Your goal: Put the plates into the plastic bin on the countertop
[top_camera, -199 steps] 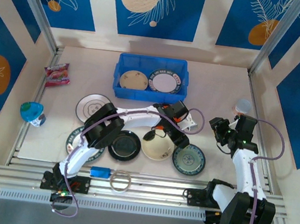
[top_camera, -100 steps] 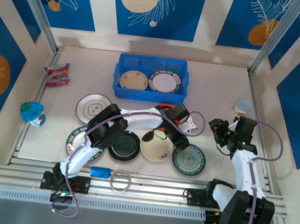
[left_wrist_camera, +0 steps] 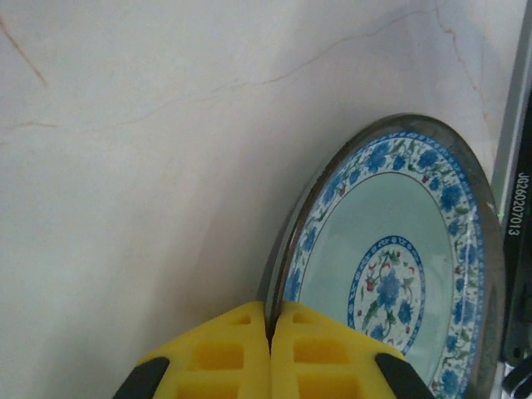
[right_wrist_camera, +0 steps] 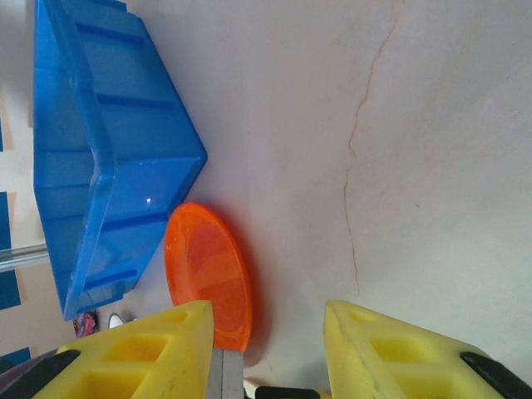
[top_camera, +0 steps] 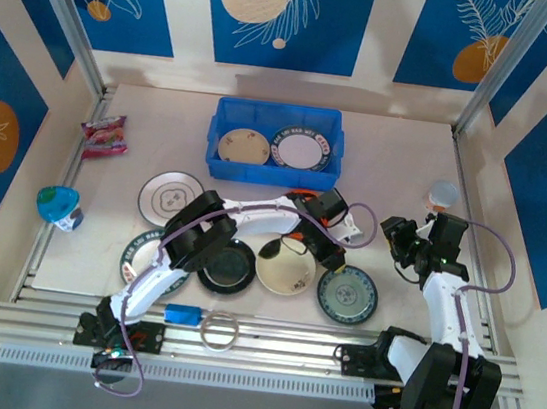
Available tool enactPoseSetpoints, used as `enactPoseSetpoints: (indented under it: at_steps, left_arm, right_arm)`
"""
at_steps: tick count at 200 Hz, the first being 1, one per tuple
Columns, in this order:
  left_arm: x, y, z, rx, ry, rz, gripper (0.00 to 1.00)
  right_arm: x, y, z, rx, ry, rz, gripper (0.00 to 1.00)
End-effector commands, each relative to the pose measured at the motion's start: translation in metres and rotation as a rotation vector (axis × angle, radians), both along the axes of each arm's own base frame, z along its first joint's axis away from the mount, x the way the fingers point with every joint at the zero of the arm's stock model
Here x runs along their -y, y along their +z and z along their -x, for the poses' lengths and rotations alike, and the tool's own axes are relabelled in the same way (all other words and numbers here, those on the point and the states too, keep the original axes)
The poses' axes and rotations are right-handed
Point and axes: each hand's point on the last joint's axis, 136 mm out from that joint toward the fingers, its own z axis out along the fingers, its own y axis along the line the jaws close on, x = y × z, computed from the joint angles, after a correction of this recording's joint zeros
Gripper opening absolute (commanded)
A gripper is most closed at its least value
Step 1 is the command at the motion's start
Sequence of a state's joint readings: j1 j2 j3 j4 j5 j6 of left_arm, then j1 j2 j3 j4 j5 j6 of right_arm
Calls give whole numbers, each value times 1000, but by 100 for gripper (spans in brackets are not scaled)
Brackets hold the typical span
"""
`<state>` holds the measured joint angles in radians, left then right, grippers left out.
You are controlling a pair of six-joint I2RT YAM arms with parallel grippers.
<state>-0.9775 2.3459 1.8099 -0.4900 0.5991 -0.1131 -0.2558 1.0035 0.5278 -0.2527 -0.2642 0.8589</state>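
Left gripper [left_wrist_camera: 270,322] closed, covering teal plate [left_wrist_camera: 391,274] rim.

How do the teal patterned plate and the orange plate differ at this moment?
The teal patterned plate has blue flowers on its rim and centre; the orange plate is plain. The left gripper has its jaws shut on the rim of the teal patterned plate; nothing holds the orange plate, which lies beside the plastic bin. Both are round and lie outside the plastic bin.

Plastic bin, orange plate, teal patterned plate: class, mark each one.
plastic bin [top_camera: 247,172]: top external view, near wall.
orange plate [right_wrist_camera: 208,274]: right wrist view, plate's centre.
teal patterned plate [left_wrist_camera: 388,291]: left wrist view, central flower.
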Motion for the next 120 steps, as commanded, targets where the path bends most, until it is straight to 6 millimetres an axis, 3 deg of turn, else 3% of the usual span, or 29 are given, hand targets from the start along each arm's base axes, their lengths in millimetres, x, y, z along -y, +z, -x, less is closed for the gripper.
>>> enactPoseSetpoints:
  at_steps: [1,30,58,84,120]
  left_arm:
    - [5,4,6,-12,-21,4,0]
    - [8,26,6,-22,-25,50,0]
    - [6,61,-4,-33,14,106,0]
    - [-5,100,-32,-11,144,162,0]
    - [-49,153,-81,95,400,199,0]
  right_arm:
    - [0,-1,0,-3,8,-12,40]
    - [7,8,-3,12,-15,1,40]
    - [23,25,-9,45,-54,29,41]
    - [32,53,-18,105,-62,53,43]
    - [36,95,-28,201,-53,106,48]
